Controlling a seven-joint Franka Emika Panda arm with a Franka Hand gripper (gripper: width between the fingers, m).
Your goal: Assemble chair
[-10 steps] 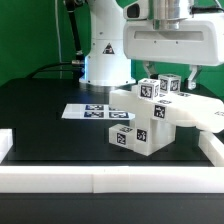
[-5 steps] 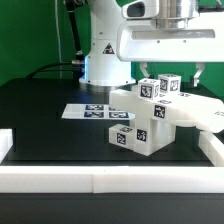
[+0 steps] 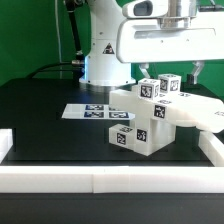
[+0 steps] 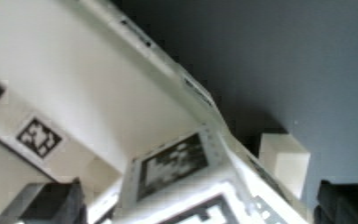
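Item: chair [image 3: 155, 115], matte white plastic, blocky. It is seen standing on the black tabletop [image 3: 45, 125], toward the exterior view's right and near the front rail. Several chunky parts appear grouped or joined; whether every joint is seated cannot be told. Small black-and-white square tags are borne on the upper blocks and on the lower front block. A flat slab of the chair extends toward the exterior view's right.

Item: gripper [image 3: 164, 66], carried on the white arm, is positioned above the chair's top blocks. Its fingers are spread wide apart and nothing is grasped between them; no contact with the chair is shown. In the wrist view, a tagged white chair part [image 4: 176, 165] is seen close up, edge-on, with dark finger tips at the frame's corners.

Item: marker board [image 3: 88, 112], thin and flat, lies on the tabletop just beside the chair, on the exterior view's left of it.

Item: border rails [image 3: 100, 180], long, low, white, are laid along the tabletop's front and sides.
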